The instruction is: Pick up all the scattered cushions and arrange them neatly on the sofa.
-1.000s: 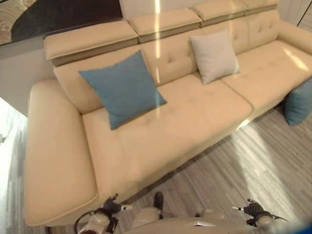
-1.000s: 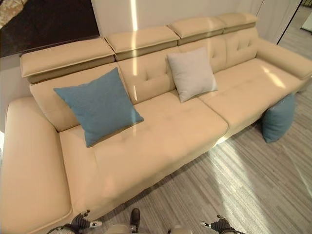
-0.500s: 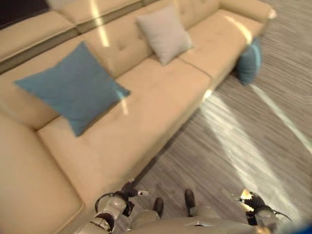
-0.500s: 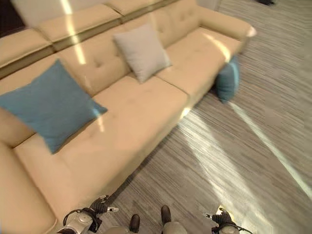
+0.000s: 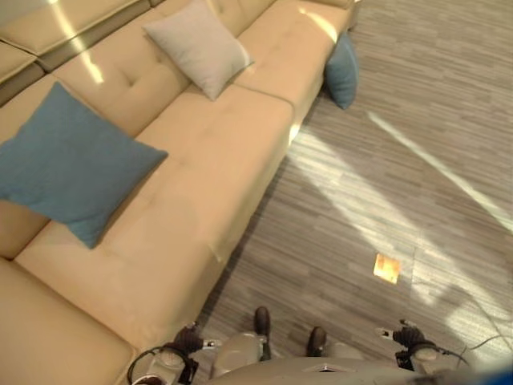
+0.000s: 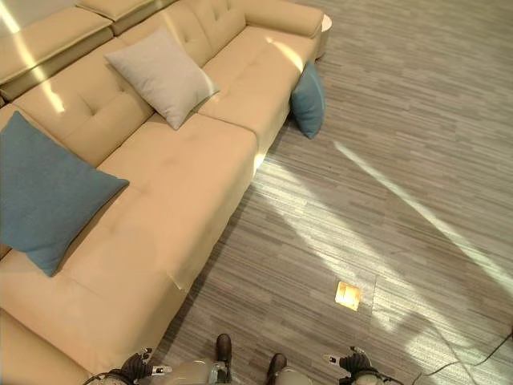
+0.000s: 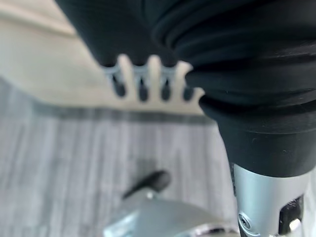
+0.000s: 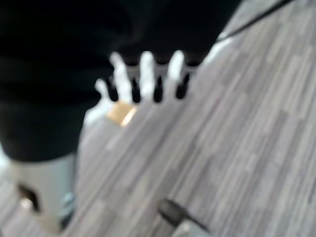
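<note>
A long beige sofa (image 5: pixel 200 184) runs along the left. A large blue cushion (image 5: pixel 68 164) leans against its backrest, and a light grey cushion (image 5: pixel 198 46) leans further along. A second blue cushion (image 5: pixel 343 70) stands on the wood floor, propped against the sofa's front at the far end. My left hand (image 5: pixel 188 338) hangs low beside the sofa front, fingers (image 7: pixel 140 81) straight and empty. My right hand (image 5: pixel 409 335) hangs over the floor, its fingers (image 8: pixel 147 74) straight, holding nothing.
Grey striped wood floor (image 5: pixel 401 160) spreads to the right of the sofa. A small brass floor plate (image 5: pixel 387 268) sits ahead of my right side. The sofa's far armrest (image 6: pixel 284 16) ends beside a round pale object (image 6: pixel 325 28).
The camera has swung right: the sofa has slid left and more floor shows, with the floor cushion now up at the top. Both hands stay low and empty.
</note>
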`<state>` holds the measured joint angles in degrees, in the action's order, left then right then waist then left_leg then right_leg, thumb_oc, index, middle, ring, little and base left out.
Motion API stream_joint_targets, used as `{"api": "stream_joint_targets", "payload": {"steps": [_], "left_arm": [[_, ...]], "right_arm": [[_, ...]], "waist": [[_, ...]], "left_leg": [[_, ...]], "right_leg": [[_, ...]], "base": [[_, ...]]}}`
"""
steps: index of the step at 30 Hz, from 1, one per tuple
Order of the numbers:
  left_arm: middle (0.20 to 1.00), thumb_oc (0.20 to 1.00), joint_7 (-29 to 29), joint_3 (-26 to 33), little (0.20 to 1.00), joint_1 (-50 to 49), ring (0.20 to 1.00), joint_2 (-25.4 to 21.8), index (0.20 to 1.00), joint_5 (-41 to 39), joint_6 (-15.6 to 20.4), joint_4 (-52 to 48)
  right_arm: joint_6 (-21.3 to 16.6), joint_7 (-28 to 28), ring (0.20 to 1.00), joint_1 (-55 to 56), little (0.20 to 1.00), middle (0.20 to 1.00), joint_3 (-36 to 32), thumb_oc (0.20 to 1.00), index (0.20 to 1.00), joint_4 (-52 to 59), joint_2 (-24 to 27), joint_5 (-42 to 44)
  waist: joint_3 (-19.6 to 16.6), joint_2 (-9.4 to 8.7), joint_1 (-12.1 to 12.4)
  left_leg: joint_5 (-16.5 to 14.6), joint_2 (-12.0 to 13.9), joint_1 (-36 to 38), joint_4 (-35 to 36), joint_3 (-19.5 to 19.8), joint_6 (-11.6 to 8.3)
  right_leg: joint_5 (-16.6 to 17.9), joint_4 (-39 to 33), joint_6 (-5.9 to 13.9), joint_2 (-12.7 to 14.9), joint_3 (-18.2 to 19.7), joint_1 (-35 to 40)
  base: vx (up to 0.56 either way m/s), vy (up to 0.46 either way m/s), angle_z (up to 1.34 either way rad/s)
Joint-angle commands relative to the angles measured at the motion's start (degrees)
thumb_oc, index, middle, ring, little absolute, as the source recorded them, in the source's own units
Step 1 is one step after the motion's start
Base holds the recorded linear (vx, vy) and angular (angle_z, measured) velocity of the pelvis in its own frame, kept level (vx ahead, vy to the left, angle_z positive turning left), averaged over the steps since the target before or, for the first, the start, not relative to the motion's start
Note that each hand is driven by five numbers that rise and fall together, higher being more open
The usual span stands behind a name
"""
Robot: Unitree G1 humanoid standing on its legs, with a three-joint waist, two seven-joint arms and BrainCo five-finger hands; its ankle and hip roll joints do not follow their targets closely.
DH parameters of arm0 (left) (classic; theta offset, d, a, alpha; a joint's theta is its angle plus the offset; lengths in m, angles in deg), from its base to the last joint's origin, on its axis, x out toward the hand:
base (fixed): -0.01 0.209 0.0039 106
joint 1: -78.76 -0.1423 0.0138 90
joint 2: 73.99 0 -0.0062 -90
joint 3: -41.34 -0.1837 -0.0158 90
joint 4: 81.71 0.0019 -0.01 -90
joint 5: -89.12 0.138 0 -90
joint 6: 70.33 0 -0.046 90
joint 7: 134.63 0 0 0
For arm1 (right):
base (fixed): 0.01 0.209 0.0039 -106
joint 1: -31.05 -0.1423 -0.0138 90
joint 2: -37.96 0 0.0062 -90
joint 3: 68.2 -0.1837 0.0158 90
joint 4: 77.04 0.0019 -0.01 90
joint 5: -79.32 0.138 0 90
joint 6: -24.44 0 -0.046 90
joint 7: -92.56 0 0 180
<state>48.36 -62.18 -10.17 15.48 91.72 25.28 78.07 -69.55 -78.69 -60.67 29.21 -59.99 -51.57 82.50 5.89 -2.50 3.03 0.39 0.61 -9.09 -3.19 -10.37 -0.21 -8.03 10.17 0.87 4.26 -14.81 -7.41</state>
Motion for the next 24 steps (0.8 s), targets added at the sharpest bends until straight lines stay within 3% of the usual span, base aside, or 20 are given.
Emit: {"api": "stream_joint_targets", "payload": {"steps": [1,3,5,7,8,9,11,14,16,18,20,23,24], "left_arm": [[1.000,1.000,0.53,-2.38,1.000,4.43,1.000,1.34,1.000,-0.11,1.15,-0.31],[1.000,1.000,0.74,-2.92,1.000,4.91,1.000,1.63,1.000,-0.38,0.96,-0.79],[1.000,1.000,0.77,-3.60,1.000,5.14,1.000,2.08,1.000,-0.76,1.05,-0.90],[1.000,1.000,0.69,-3.80,1.000,5.14,1.000,2.32,1.000,-0.92,1.05,-0.48],[1.000,1.000,0.67,-3.83,1.000,5.25,1.000,2.48,1.000,-0.86,1.10,-0.11],[1.000,1.000,0.68,-3.83,1.000,5.24,1.000,2.49,1.000,-0.85,1.11,-0.10],[1.000,1.000,0.57,-3.64,1.000,5.20,1.000,2.77,1.000,-0.59,1.25,0.73],[1.000,1.000,0.47,-2.96,1.000,4.49,1.000,2.45,1.000,0.00,1.02,1.81],[1.000,1.000,0.57,-2.35,1.000,4.45,1.000,1.39,1.000,-0.20,0.98,0.84],[1.000,1.000,0.59,-2.07,1.000,4.54,1.000,1.09,1.000,-0.67,0.97,0.66],[1.000,1.000,0.84,-1.92,1.000,4.41,1.000,0.92,1.000,-0.89,1.05,0.59],[1.000,1.000,0.86,-1.88,1.000,4.23,1.000,0.87,1.000,-0.94,1.10,0.72],[1.000,1.000,0.79,-2.07,1.000,4.67,1.000,0.93,1.000,-0.79,1.23,1.07]], "right_arm": [[-1.05,1.03,1.000,-0.56,1.000,1.000,0.53,1.000,1.000,0.35,3.28,2.18],[-1.06,1.59,1.000,-0.59,1.000,1.000,0.36,1.000,1.000,0.10,3.47,2.68],[-0.92,1.79,1.000,-0.54,1.000,1.000,0.46,1.000,1.000,-0.41,3.43,2.93],[-1.04,1.79,1.000,-0.28,1.000,1.000,0.67,1.000,1.000,-0.72,3.32,3.03],[-0.98,1.92,1.000,-0.27,1.000,1.000,0.79,1.000,1.000,-0.84,3.34,3.01],[-0.98,1.92,1.000,-0.26,1.000,1.000,0.80,1.000,1.000,-0.83,3.34,3.01],[-0.99,2.00,1.000,-0.53,1.000,1.000,1.03,1.000,1.000,-1.02,3.40,2.82],[-0.58,1.48,1.000,-0.39,1.000,1.000,0.43,1.000,1.000,-0.97,3.16,2.00],[-0.30,0.56,1.000,-1.25,1.000,1.000,0.55,1.000,1.000,-0.50,2.90,0.96],[-0.29,0.30,1.000,-1.71,1.000,1.000,0.92,1.000,1.000,-0.21,2.80,0.60],[-0.22,0.40,1.000,-1.91,1.000,1.000,1.31,1.000,1.000,-0.14,2.88,0.24],[-0.27,0.35,1.000,-2.02,1.000,1.000,1.93,1.000,1.000,-0.10,3.12,-0.06],[-0.16,0.50,1.000,-2.24,1.000,1.000,2.19,1.000,1.000,0.19,3.16,-0.13]], "waist": [[0.31,0.03,-1.43],[1.27,0.15,-1.51],[1.82,0.25,-0.74],[1.43,0.16,-0.47],[1.02,0.38,-0.33],[1.08,0.34,-0.31],[0.60,1.24,0.63],[-1.26,1.79,0.61],[-1.03,1.80,0.42],[-0.64,2.17,0.27],[-0.51,2.41,0.25],[-0.37,2.16,-0.27],[-0.15,1.75,-1.01]], "left_leg": [[-4.71,1.76,-1.50,-11.05,8.21,-2.26],[-3.42,2.24,-3.88,-17.04,9.73,-2.48],[-3.58,-1.40,-5.83,-18.94,13.75,-1.71],[-4.77,-4.34,-6.74,-15.90,15.41,-1.36],[-3.87,-5.63,-7.60,-13.99,15.76,-1.26],[-3.86,-5.67,-7.44,-13.88,15.72,-1.24],[-0.13,-8.13,-8.55,-7.98,16.69,-1.61],[0.14,-7.25,-4.78,-3.60,16.79,-0.46],[-1.46,-5.65,-1.73,-3.46,14.59,1.32],[-2.31,-5.14,-0.68,-3.35,14.39,2.01],[-3.28,-4.62,1.05,-2.55,14.29,2.08],[-4.28,-4.29,3.13,-1.62,14.17,1.96],[-5.19,-4.29,4.99,-0.85,14.30,1.67]], "right_leg": [[5.29,-6.22,3.34,-0.37,2.84,2.35],[5.20,-6.30,2.36,-1.19,3.61,2.83],[5.60,-7.23,2.16,-1.87,5.34,3.63],[5.63,-8.42,2.61,-2.11,6.46,4.65],[5.65,-9.18,2.77,-2.59,6.96,5.24],[5.63,-9.25,2.79,-2.54,6.99,5.37],[5.39,-10.41,3.15,-4.66,9.70,6.75],[2.38,-7.42,3.34,-4.89,12.35,8.44],[3.63,5.36,6.45,-3.35,12.61,3.22],[5.08,9.21,7.64,-2.18,10.80,-0.15],[5.27,6.87,7.03,-0.36,7.35,-2.57],[6.83,1.75,6.21,-0.02,5.95,-3.57],[9.59,-3.64,6.46,0.30,5.10,-6.20]], "base": [[0.02,-0.177,0.02],[0.01,-0.138,-0.02],[0.07,-0.090,-0.24],[0.16,-0.064,-0.43],[0.13,-0.022,-0.26],[0.13,-0.004,-0.22],[0.20,0.013,-0.31],[0.37,0.145,-1.17],[0.26,0.168,-1.46],[0.15,0.041,-0.83],[0.17,-0.038,-0.36],[0.20,-0.109,-0.35],[0.26,-0.174,-0.23]]}}
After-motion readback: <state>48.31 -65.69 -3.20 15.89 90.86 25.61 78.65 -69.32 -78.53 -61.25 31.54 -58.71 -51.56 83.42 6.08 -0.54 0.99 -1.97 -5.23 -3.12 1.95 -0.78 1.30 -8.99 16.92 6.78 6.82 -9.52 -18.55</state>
